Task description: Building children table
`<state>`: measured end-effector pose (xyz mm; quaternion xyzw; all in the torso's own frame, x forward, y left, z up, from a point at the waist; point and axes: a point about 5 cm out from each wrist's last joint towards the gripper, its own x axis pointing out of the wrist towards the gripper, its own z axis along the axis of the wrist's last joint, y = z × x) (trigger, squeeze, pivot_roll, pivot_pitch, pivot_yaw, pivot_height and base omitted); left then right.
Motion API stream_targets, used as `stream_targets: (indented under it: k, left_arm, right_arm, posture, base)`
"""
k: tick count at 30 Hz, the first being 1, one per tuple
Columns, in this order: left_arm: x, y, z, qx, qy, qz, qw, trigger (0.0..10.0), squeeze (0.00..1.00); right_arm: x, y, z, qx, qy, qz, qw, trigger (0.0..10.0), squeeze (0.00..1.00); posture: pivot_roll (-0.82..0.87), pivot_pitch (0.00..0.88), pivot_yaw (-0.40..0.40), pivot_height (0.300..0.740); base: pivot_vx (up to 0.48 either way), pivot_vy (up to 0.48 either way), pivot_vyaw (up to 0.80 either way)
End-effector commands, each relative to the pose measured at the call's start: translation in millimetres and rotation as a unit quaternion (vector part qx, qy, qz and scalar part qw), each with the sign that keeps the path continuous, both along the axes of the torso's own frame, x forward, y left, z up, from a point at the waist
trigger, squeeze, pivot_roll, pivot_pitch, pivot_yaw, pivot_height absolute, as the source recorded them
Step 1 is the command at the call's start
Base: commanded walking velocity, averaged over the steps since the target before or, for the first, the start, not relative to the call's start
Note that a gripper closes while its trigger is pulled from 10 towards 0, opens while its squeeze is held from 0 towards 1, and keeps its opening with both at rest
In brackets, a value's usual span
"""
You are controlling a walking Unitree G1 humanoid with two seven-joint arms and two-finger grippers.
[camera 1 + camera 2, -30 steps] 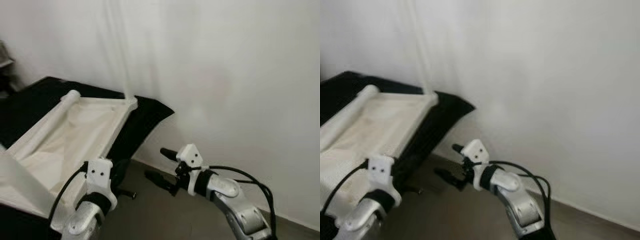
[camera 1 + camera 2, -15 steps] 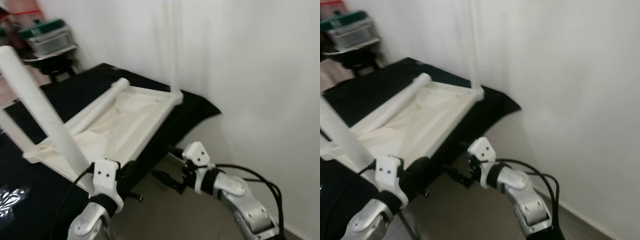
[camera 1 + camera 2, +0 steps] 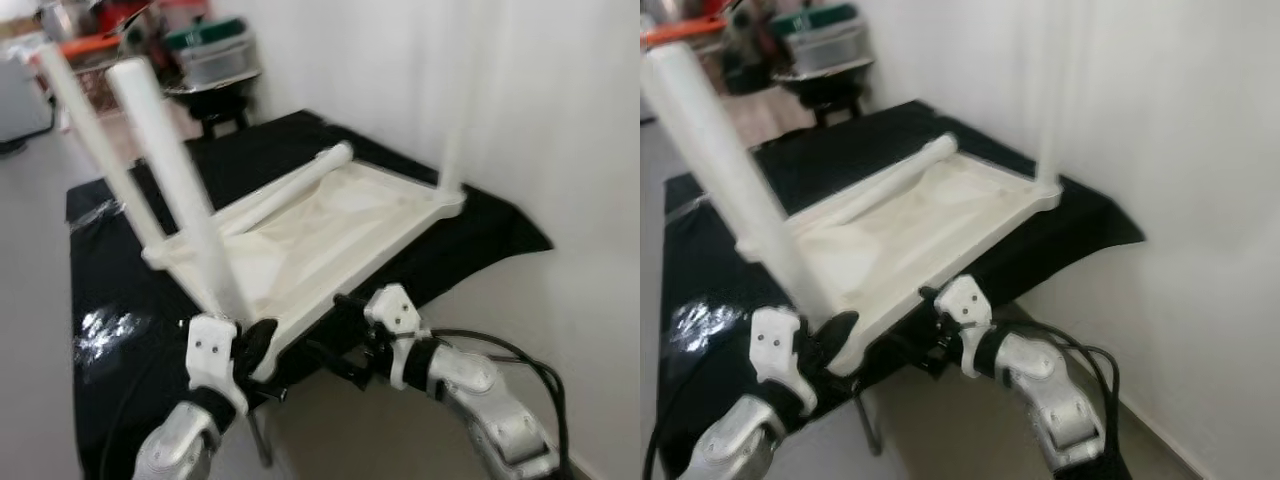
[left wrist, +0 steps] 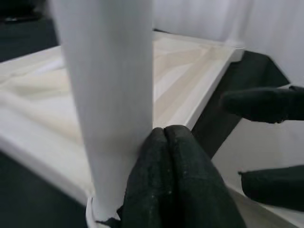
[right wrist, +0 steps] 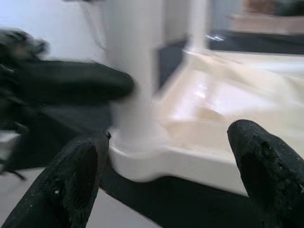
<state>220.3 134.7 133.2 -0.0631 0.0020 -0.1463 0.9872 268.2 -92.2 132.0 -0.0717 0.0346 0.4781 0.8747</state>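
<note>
A white children's table (image 3: pixel 330 225) lies upside down on a black-covered surface (image 3: pixel 120 310). Three white legs stand up from it: the near leg (image 3: pixel 180 190), one behind it (image 3: pixel 90 140) and one by the wall (image 3: pixel 458 110). Another white leg (image 3: pixel 300 182) lies flat along the frame's far side. My left gripper (image 3: pixel 255 345) is shut, its fingertips (image 4: pixel 166 156) close to the base of the near leg (image 4: pixel 109 85). My right gripper (image 3: pixel 335 335) is open just in front of the same corner (image 5: pixel 142 156), with nothing between its fingers (image 5: pixel 71 185).
A white wall (image 3: pixel 570 130) runs close along the right. Grey floor (image 3: pixel 30 300) lies to the left and below my arms. A dark stand with bins (image 3: pixel 210 70) is at the back. A black cable (image 3: pixel 520 360) loops off my right arm.
The whole view has swung, bringing more of the table and its legs into sight. Both grippers have barely moved and are at the near leg's corner.
</note>
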Motion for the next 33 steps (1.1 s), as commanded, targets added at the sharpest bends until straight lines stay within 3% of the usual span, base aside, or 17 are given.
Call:
stream_targets:
  k: [1, 8, 18, 24, 28, 33]
  left_arm:
    - [0.4, 8.8, 0, 0.014, 0.000, 0.030, 0.999, 10.0, 0.00]
    - [12.7, 38.9, 10, 0.064, -0.035, 0.127, 0.989, 10.0, 0.00]
    - [19.1, 71.2, 18, 0.106, -0.049, 0.198, 0.973, 10.0, 0.00]
    - [9.0, 61.8, 8, 0.081, -0.022, 0.175, 0.981, 10.0, 0.00]
    - [-3.4, 34.0, 1, 0.056, 0.003, 0.091, 0.994, 10.0, 0.00]
    - [-10.7, 16.8, -3, 0.051, 0.013, 0.053, 0.997, 10.0, 0.00]
  right_arm:
    - [-0.4, -2.5, 2, -0.006, -0.012, 0.001, 1.000, 10.0, 0.00]
    - [3.6, 3.8, 11, -0.006, -0.038, 0.009, 0.999, 10.0, 0.00]
    - [9.8, 17.9, 16, -0.028, -0.071, 0.037, 0.996, 10.0, 0.00]
    - [24.1, 5.4, 24, -0.054, -0.094, 0.030, 0.994, 10.0, 0.00]
    - [36.3, -1.0, 35, -0.081, -0.127, 0.033, 0.988, 10.0, 0.00]
    - [38.4, 0.0, 32, -0.134, -0.131, 0.081, 0.979, 10.0, 0.00]
  posture:
    - [-0.10, 0.046, 0.066, 0.740]
    - [-0.09, 0.044, 0.062, 0.740]
    - [-0.09, 0.044, 0.057, 0.740]
    - [-0.09, 0.047, 0.056, 0.740]
    - [-0.08, 0.051, 0.051, 0.740]
    - [-0.08, 0.051, 0.048, 0.740]
  base:
    - [0.000, 0.000, 0.79]
    - [0.000, 0.000, 0.79]
    - [0.000, 0.000, 0.79]
    - [0.000, 0.000, 0.79]
    - [0.000, 0.000, 0.39]
    - [0.000, 0.000, 0.00]
